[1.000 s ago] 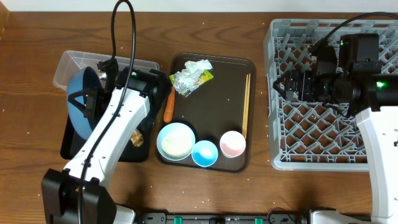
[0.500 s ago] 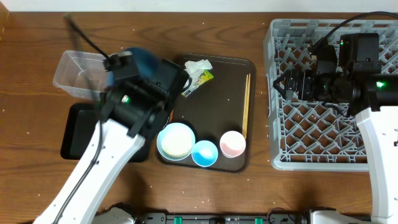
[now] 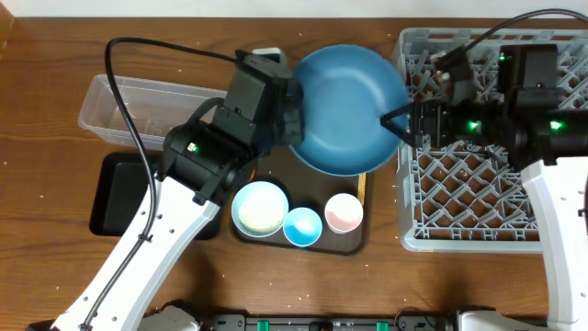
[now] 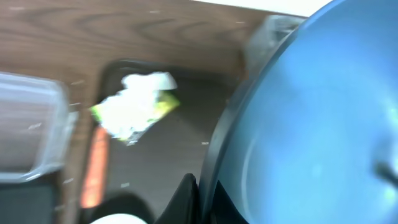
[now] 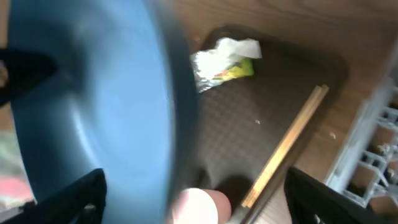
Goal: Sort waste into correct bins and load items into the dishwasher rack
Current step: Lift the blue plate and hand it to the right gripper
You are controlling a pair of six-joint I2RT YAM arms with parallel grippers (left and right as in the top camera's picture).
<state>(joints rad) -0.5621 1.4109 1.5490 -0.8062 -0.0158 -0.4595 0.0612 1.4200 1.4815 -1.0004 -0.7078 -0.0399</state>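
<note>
My left gripper [image 3: 292,112] is shut on the rim of the dark-blue plate [image 3: 344,106] and holds it tilted in the air over the brown serving tray [image 3: 354,241]. In the left wrist view the fingers [image 4: 189,196] pinch the plate's edge [image 4: 311,124]. My right gripper [image 3: 397,124] is open at the plate's right edge, its jaws wide on either side of the rim [image 5: 180,124]. The foil wrapper [image 4: 134,106] and carrot [image 4: 94,168] lie on the tray beneath. The chopsticks [image 5: 292,143] lie along its right side. The grey rack [image 3: 459,198] stands at the right.
A white bowl [image 3: 259,208] with rice, a blue cup [image 3: 302,226] and a pink cup [image 3: 344,212] sit at the tray's front. The clear tub [image 3: 119,106] and the black tray [image 3: 115,198] are at the left.
My left arm has swung the plate from over the bins at the left to above the brown tray. My right gripper has moved slightly left to the plate's edge.
</note>
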